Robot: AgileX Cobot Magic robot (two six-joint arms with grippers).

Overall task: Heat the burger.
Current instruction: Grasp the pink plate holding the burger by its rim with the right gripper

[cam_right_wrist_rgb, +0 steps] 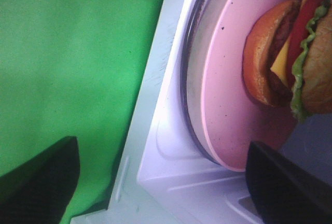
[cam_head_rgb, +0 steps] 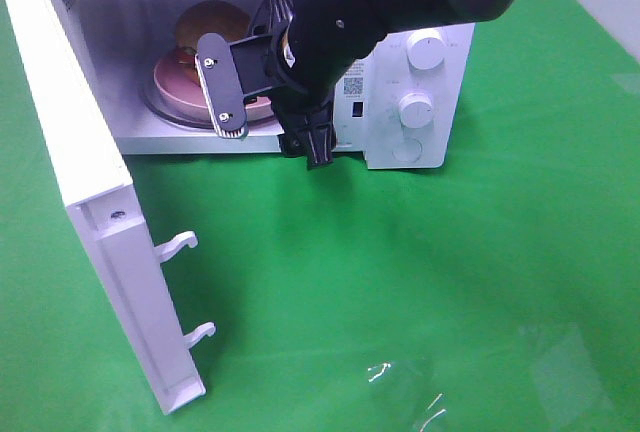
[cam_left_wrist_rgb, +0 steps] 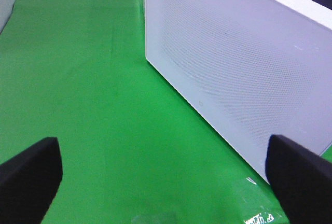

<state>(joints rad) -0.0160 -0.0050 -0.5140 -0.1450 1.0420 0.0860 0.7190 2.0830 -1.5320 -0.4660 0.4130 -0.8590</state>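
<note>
Right tool [cam_head_rgb: 275, 140] across microwave [cam_head_rgb: 455, 82] mouth, burger [cam_right_wrist_rgb: 282, 58] behind

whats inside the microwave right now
The burger sits on a pink plate on the glass turntable. The right gripper hides the cavity's right side in the high view.

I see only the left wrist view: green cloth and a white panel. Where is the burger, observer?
Observer: The burger sits on a pink plate inside the microwave.
Operator: Does the right gripper hold it?
Observer: No. The right gripper is open at the microwave's mouth, its fingers not touching the burger.
Operator: What is under the plate?
Observer: A glass turntable.
</note>
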